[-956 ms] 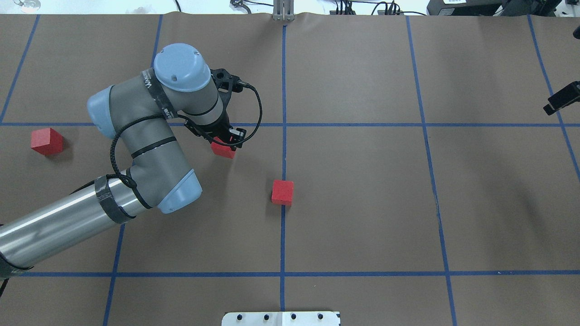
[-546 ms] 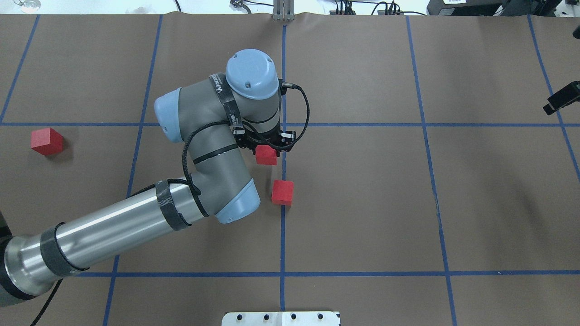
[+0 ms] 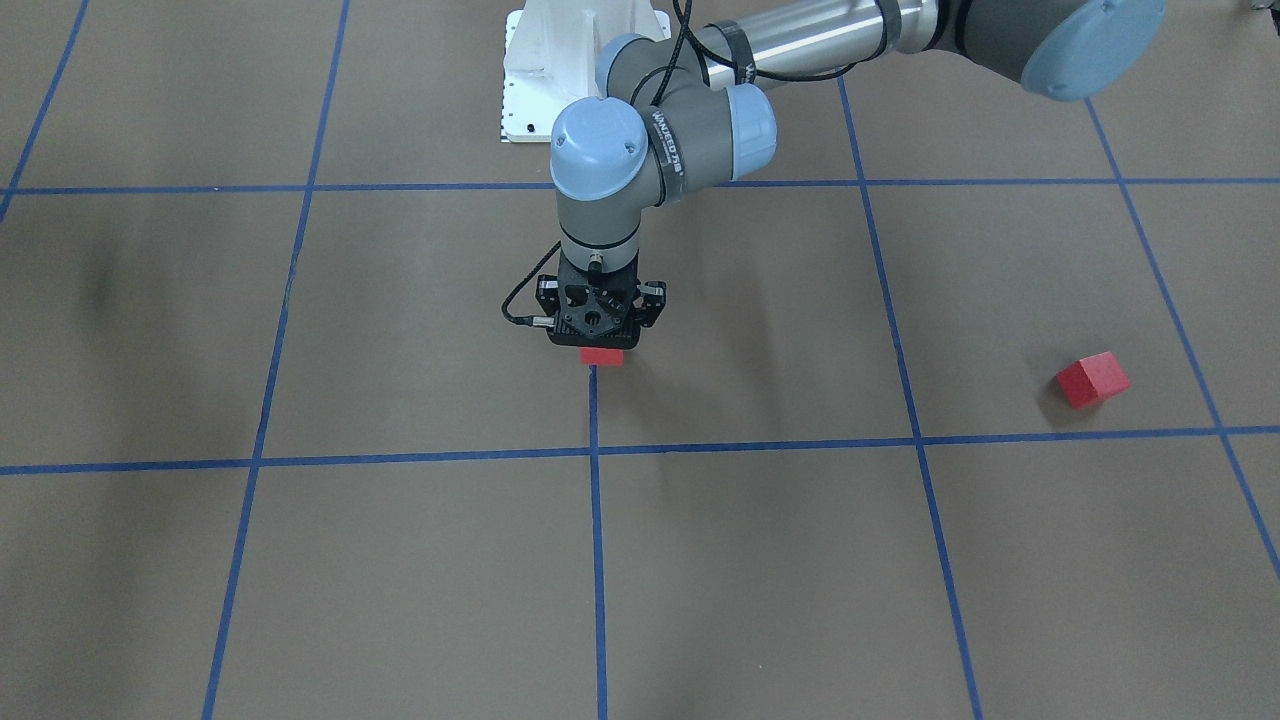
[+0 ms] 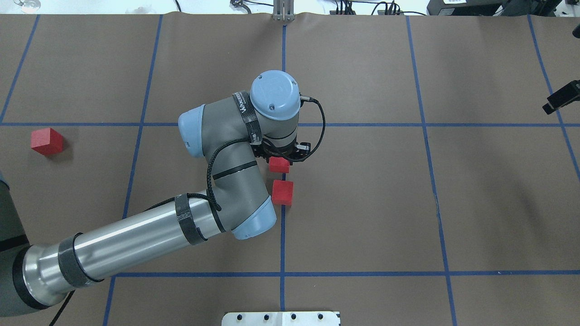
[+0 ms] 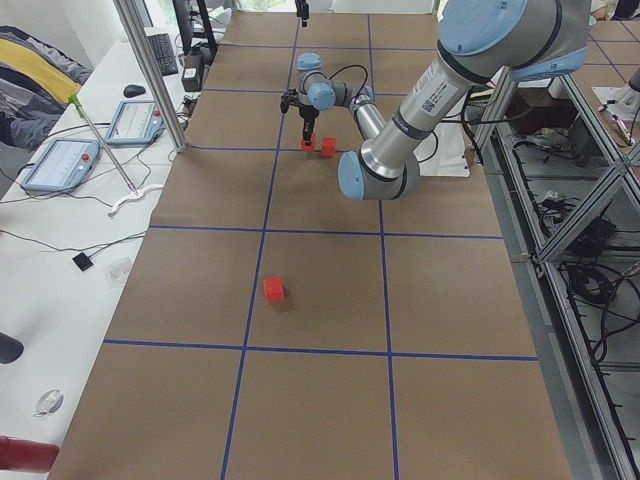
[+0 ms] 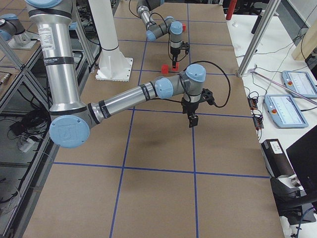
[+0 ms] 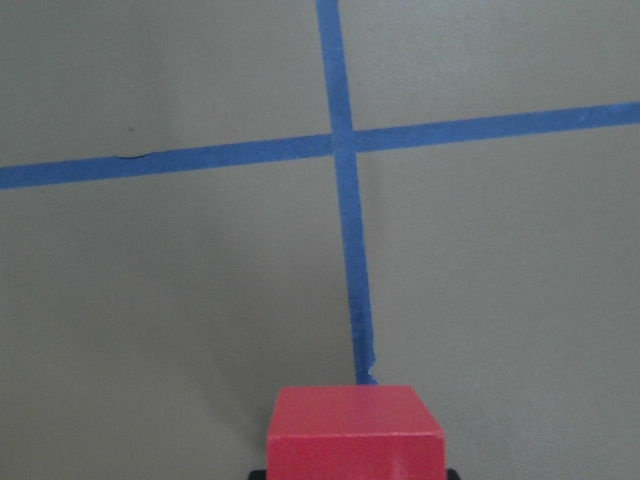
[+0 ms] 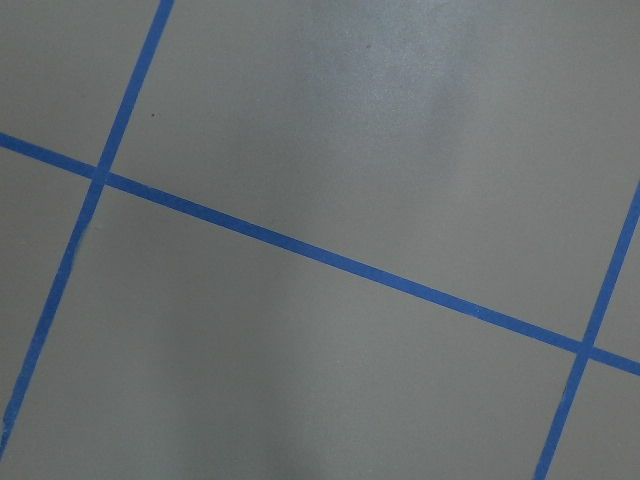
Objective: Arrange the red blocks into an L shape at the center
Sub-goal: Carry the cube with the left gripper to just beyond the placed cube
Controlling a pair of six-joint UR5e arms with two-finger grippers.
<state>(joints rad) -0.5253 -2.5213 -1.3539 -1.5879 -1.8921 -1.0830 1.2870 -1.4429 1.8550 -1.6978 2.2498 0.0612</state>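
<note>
My left gripper (image 4: 280, 159) is shut on a red block (image 4: 279, 165) and holds it low over the middle blue line at the center (image 4: 317, 181). I cannot tell whether the block touches the paper. The held block also shows in the front view (image 3: 601, 356) and at the bottom of the left wrist view (image 7: 354, 426). A second red block (image 4: 282, 192) rests on the line just on the robot's side of it, with a small gap. The third red block (image 4: 46, 141) lies far left. My right gripper (image 6: 192, 120) hangs over bare paper; it is open.
The white robot base (image 4: 281, 318) sits at the near edge of the brown, blue-taped table. A metal post (image 4: 283, 11) stands at the far edge. Tablets and cables lie on the white bench (image 5: 60, 165) beyond the table.
My left arm has swung right with the red block in it, from the left square to the middle line, and now stands just beyond the resting block. The other blocks have not moved.
</note>
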